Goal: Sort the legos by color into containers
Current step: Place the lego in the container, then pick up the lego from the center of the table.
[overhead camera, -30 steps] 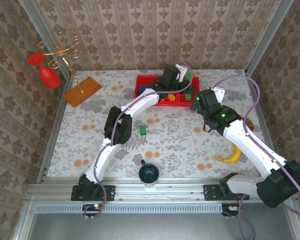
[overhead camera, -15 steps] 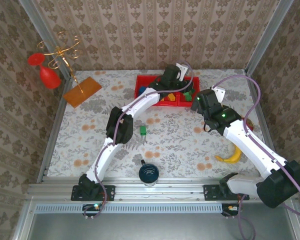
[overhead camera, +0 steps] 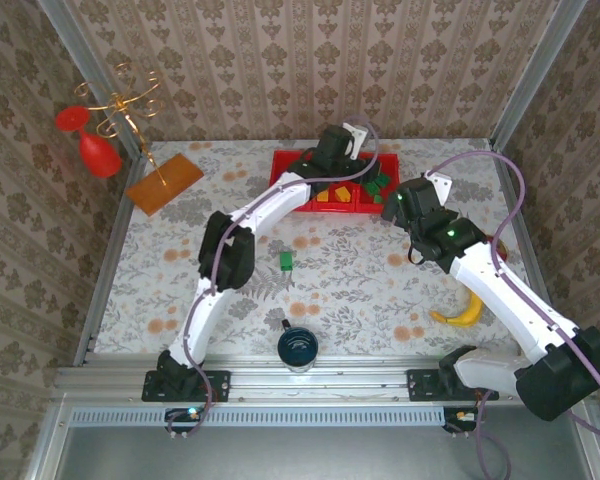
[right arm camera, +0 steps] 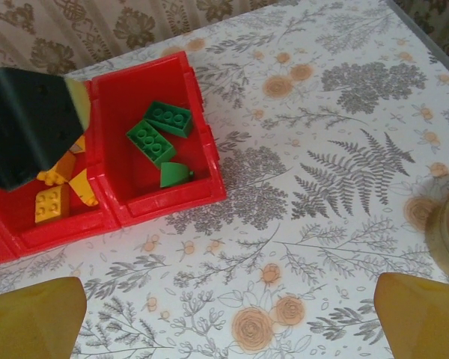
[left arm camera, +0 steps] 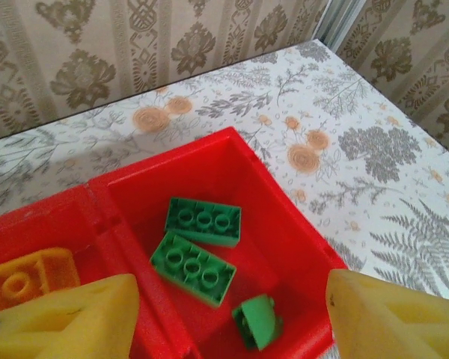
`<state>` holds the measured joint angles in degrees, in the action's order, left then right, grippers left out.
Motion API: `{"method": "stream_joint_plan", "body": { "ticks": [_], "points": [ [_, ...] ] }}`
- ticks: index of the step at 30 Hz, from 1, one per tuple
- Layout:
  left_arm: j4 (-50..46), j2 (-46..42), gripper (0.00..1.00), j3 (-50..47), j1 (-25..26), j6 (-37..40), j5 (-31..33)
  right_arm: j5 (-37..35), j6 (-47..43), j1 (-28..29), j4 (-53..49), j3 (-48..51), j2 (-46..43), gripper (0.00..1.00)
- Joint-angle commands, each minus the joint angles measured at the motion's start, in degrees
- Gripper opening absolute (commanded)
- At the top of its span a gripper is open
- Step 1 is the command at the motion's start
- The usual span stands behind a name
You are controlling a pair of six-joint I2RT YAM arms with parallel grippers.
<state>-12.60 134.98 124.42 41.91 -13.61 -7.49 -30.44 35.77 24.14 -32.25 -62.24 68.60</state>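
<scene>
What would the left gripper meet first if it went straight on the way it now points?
The left gripper, open, would probably meet the green legos in the red tray's end compartment first, likely the small rounded one; depth is unclear.

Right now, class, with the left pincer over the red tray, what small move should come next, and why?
Probably lift the left pincer clear of the red tray and swing it toward the loose green brick on the table. Its jaws stand open and empty above the end compartment, where three green bricks already lie, while that one brick sits unsorted.
</scene>
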Motion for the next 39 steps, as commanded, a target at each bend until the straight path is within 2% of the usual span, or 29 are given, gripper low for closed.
{"method": "stream_joint_plan", "body": {
  "ticks": [1,9,16,20,28,39],
  "points": [
    [6.0,-11.5,0.71,-8.0,-0.6,0.4,2.9,2.7,-1.0,-0.2,2.7,0.4,-0.6,1.0],
    [15.0,-33.6,0.87,-37.9,-2.9,-2.6,9.5,8.3,-0.9,2.1,5.3,0.1,3.0,1.0],
    [15.6,-52.2,1.0,-59.2,-6.6,-4.9,16.3,8.9,-0.2,8.2,5.3,-3.0,9.1,1.0],
    [13.3,-61.7,1.0,-69.2,-10.3,-7.1,19.1,10.3,0.7,11.2,5.8,-5.2,14.1,1.0],
    [6.2,-75.5,1.0,-82.6,-18.8,-10.3,21.9,14.1,1.8,16.5,5.0,-12.1,25.5,1.0],
    [2.2,-86.3,1.0,-92.8,-24.5,-13.5,22.4,20.3,2.0,20.9,-2.7,-25.7,42.4,0.95]
  ]
}}
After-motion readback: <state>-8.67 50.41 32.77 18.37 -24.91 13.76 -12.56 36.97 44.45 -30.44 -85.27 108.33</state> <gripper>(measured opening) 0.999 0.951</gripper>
